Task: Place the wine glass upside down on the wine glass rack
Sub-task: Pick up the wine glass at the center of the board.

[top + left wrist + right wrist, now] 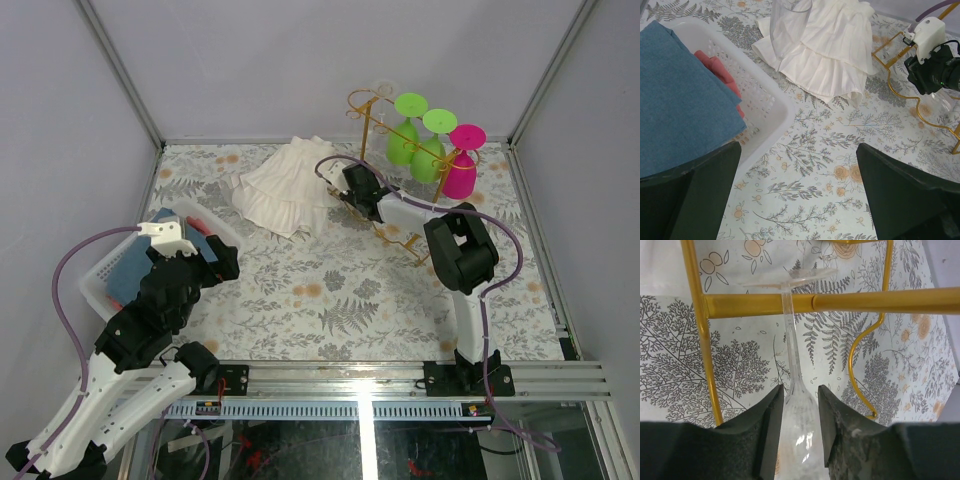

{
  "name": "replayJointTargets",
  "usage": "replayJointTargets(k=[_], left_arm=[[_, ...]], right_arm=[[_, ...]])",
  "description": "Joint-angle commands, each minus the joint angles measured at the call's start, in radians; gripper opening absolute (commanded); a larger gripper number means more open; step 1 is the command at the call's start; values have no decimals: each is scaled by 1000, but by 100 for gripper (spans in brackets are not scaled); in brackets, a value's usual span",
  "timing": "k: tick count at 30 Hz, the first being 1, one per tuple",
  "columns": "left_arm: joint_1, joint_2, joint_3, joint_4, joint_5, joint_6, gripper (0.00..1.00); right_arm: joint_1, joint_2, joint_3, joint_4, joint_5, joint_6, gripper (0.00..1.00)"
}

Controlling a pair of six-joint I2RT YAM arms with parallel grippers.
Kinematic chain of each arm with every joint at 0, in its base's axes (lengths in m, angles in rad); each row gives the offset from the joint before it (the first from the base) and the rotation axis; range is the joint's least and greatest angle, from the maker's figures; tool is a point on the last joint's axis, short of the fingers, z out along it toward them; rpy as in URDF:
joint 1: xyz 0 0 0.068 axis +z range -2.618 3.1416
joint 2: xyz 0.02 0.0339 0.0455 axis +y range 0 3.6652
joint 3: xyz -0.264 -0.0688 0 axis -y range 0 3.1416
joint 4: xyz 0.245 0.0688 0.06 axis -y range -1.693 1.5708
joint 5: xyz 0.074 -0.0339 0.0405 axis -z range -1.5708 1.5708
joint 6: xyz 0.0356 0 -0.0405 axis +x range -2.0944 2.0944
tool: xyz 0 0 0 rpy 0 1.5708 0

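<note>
Top external view: the rack (366,100) is seen at the far right of the table (350,290), with two green glasses (403,140) and a pink glass (460,175) hung on it foot up. The clear glass (800,435) is found in the right wrist view, taken by the right gripper (800,392). Its stem is laid across one gold rail and its foot lies just beyond that rail. Whether the foot is borne by the rack cannot be told. The glass is judged light and stiff but thin-walled, smooth and brittle, so it is likely to slip under a slack hold and to crack under a hard one. The stem is judged the weakest part, and hold is best taken where the bowl narrows. That is where it is taken: the jaws are partly closed, and both fingers (765,430) are pressed against the bowl's sides. The left gripper (797,200) is held fully open over the bare table beside the basket (775,107), with nothing between its fingers.
</note>
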Motion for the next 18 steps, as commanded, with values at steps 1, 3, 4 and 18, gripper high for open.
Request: replayJointTargets(k=[1, 3, 4, 18], left_arm=[[4, -4, -12, 27, -4, 2, 100], [4, 0, -11, 27, -4, 2, 100], [5, 0, -10, 27, -3, 2, 100], [5, 6, -9, 28, -5, 0, 100]], right_arm=[[-7, -6, 18, -17, -15, -22, 33], [-7, -11, 12, -8, -16, -20, 25], [-7, -16, 8, -3, -16, -19, 21], [-3, -226, -124, 96, -81, -19, 0]])
